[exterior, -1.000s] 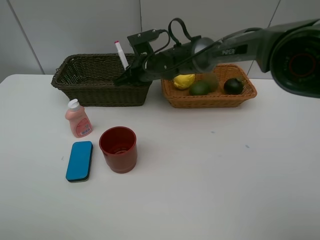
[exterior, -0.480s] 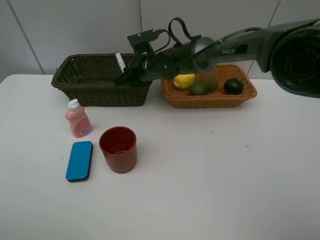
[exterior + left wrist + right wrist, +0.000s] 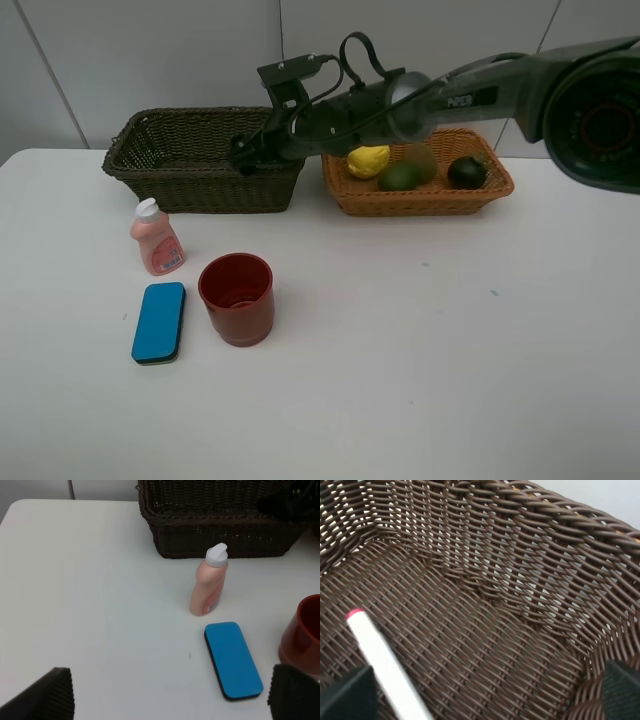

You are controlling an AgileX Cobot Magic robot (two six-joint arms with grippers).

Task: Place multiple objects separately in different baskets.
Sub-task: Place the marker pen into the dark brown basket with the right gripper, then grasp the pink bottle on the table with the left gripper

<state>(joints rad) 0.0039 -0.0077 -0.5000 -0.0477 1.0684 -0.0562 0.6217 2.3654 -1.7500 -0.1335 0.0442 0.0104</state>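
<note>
R end effector hangs over the near-right corner of the dark wicker basket, fingers spread wide, gripping nothing. In its wrist cam the white pink-tipped marker lies loose on the basket's woven floor, a smooth round stick just beside one finger; can't tell if they touch. L end effector is also wide open w/ nothing between its dark pads, high over the bare white desk.

Dark basket: rectangular, deep, tight olive-brown weave w/ a braided rim. Beside it on the right sits the orange-tan basket, shallower, same sort of weave. It holds 4 round fruits: yellow lemon, green lime, dull brown kiwi behind the lime, and glossy dark green mangosteen at the right end.

On the desk in front of the dark basket: pink bottle, plastic, white cap, upright; red cup, round, upright, open top; blue eraser, flat slab w/ rounded corners, lying just left of the cup.
</note>
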